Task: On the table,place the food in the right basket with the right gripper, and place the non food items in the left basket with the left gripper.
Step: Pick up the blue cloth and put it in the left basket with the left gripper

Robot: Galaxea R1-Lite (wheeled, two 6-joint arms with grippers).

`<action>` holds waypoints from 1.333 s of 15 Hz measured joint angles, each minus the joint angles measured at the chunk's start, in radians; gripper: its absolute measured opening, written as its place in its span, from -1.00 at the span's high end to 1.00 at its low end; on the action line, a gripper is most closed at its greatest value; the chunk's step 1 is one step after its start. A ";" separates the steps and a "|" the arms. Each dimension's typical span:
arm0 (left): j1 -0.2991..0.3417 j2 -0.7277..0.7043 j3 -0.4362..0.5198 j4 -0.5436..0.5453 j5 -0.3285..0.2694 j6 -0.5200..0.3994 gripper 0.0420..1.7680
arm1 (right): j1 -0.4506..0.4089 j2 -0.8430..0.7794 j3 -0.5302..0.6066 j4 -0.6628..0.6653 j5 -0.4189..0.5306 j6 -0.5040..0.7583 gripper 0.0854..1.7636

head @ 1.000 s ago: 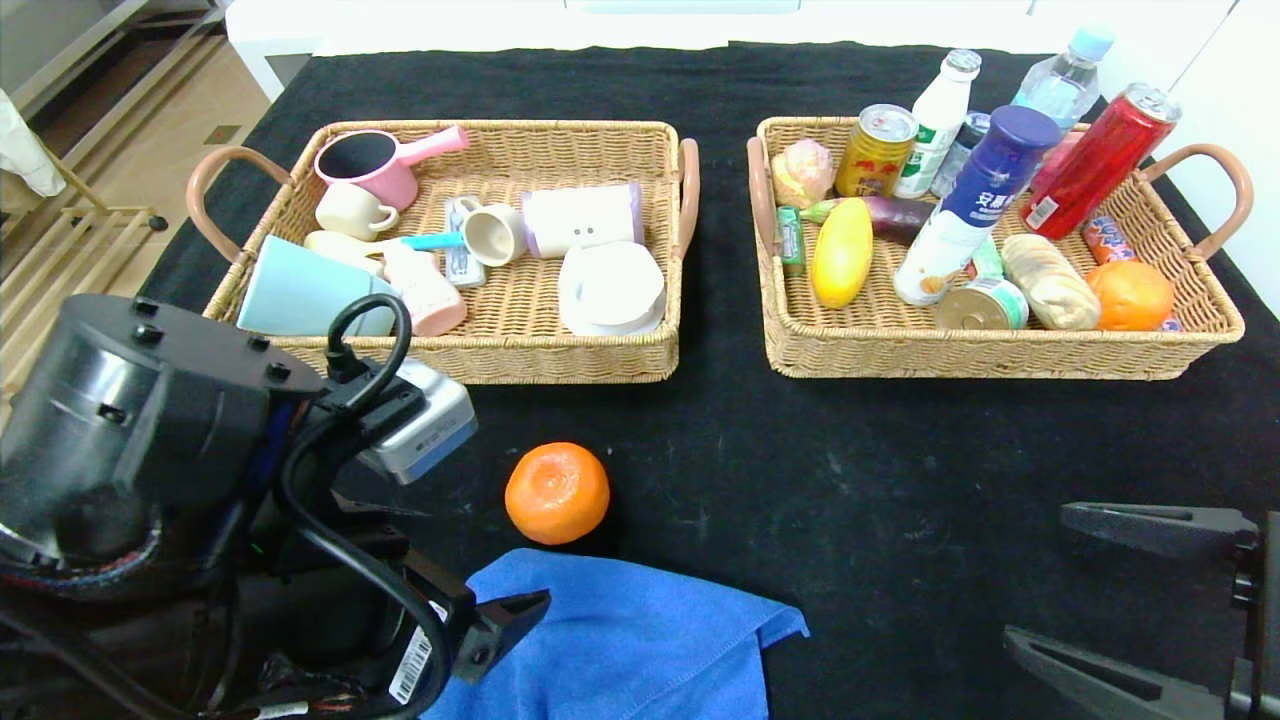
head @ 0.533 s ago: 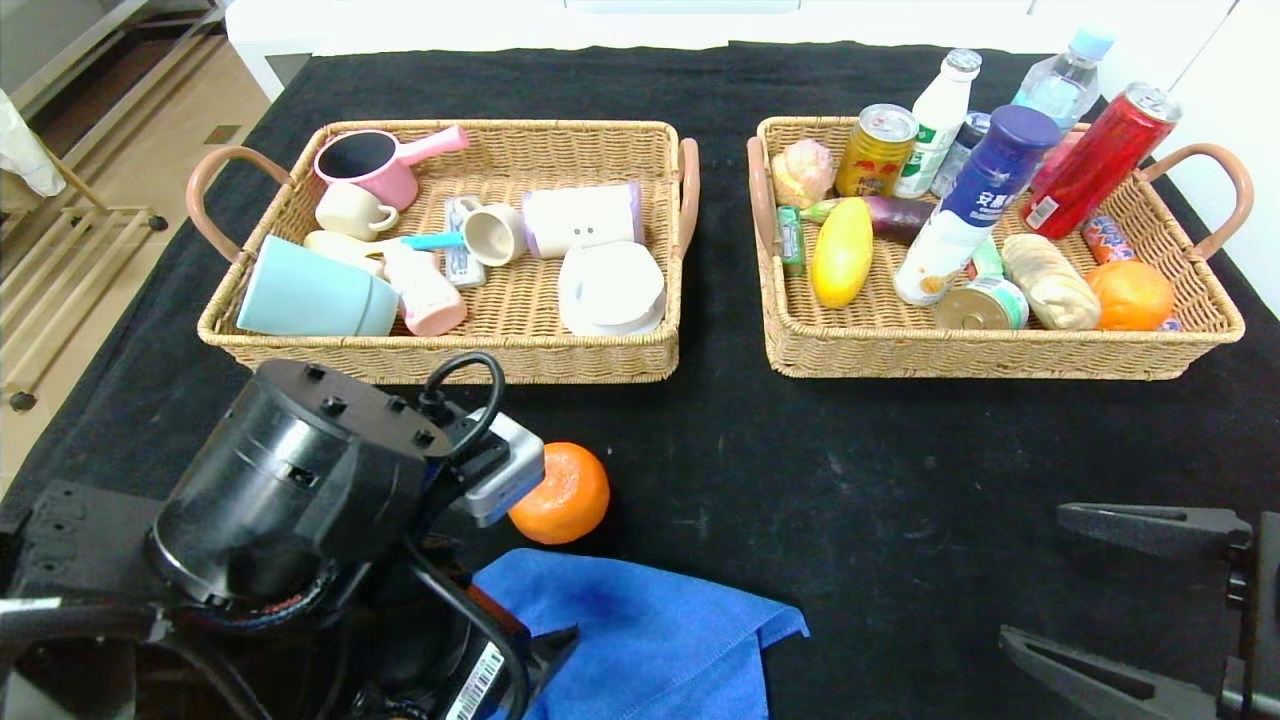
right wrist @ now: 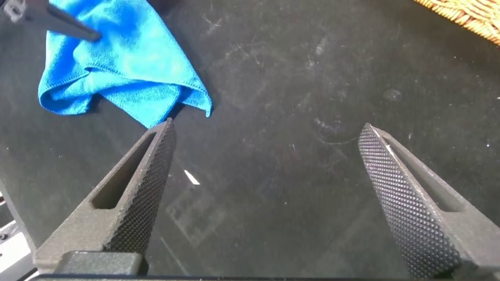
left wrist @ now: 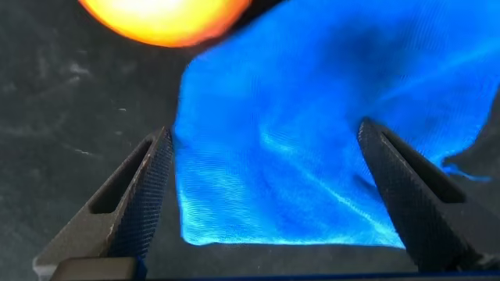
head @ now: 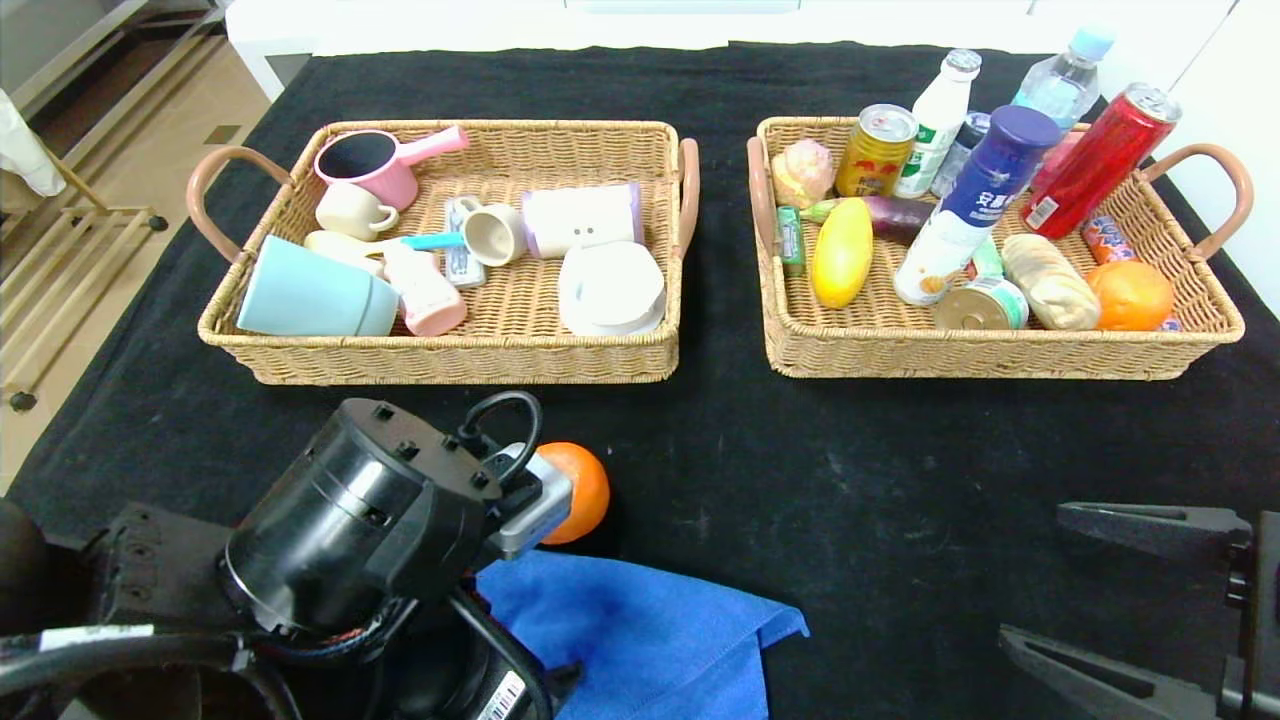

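The blue towel point(head: 650, 640) lies crumpled at the table's point(head: 850, 480) front edge. The orange fruit point(head: 582, 490) sits just behind it, half hidden by my left arm point(head: 370, 520). In the left wrist view my left gripper point(left wrist: 264, 133) is open, low over the towel point(left wrist: 312, 117), one jaw on each side of its corner, with the orange point(left wrist: 164, 17) beyond. My right gripper point(head: 1030, 575) is open and empty at the front right, over bare cloth point(right wrist: 266, 129). The teal mug point(head: 310, 295) and pink bottle point(head: 425, 290) lie in the left basket point(head: 460, 365). The white-and-blue bottle point(head: 970, 210) leans in the right basket point(head: 1000, 360).
The left basket also holds a pink saucepan point(head: 375, 165), cups and a white bowl. The right basket also holds a red can point(head: 1095, 165), other cans and bottles, a second orange point(head: 1130, 295) and a yellow fruit. A black strip of table runs between the baskets.
My left arm has swung right and lowered over the towel, and now covers part of the orange. The right gripper has stayed still.
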 joint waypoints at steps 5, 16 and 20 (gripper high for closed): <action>-0.016 0.016 0.001 0.000 0.002 0.002 -0.94 | 0.000 0.001 0.002 0.000 0.000 0.000 -0.94; -0.020 0.046 0.004 -0.012 0.001 -0.005 0.18 | -0.001 -0.001 0.000 0.000 0.000 0.000 -0.94; -0.020 0.050 0.007 -0.013 0.002 -0.004 0.90 | -0.001 -0.001 0.000 0.000 0.000 0.000 -0.94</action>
